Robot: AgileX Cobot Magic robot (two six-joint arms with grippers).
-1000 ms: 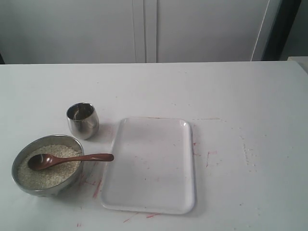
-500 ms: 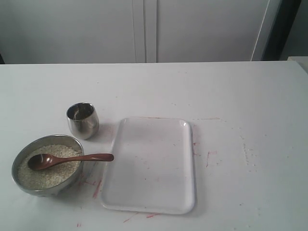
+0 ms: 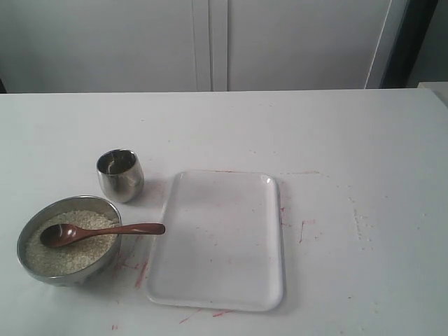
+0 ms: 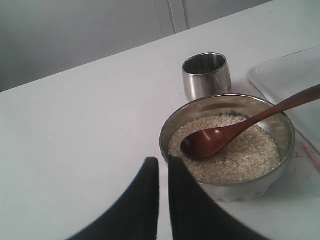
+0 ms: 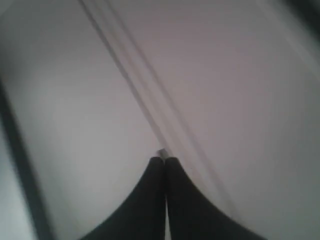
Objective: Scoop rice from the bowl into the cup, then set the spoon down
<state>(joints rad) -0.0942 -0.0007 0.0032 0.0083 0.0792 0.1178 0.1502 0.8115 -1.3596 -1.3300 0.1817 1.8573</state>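
Spoon [image 3: 101, 231] lies on rice [image 3: 73, 257] in bowl [image 3: 66, 278], near cup [image 3: 120, 178].

Left gripper [image 4: 162, 161]: two matte black fingers [image 4: 142, 205], broad at base, inner edges near straight, outer edges curving in, tapering to narrow blunt tips; surface smooth, plain.
Right gripper [image 5: 164, 160]: same black fingers [image 5: 145, 205], horn-like taper; view blurred, finer detail unclear.
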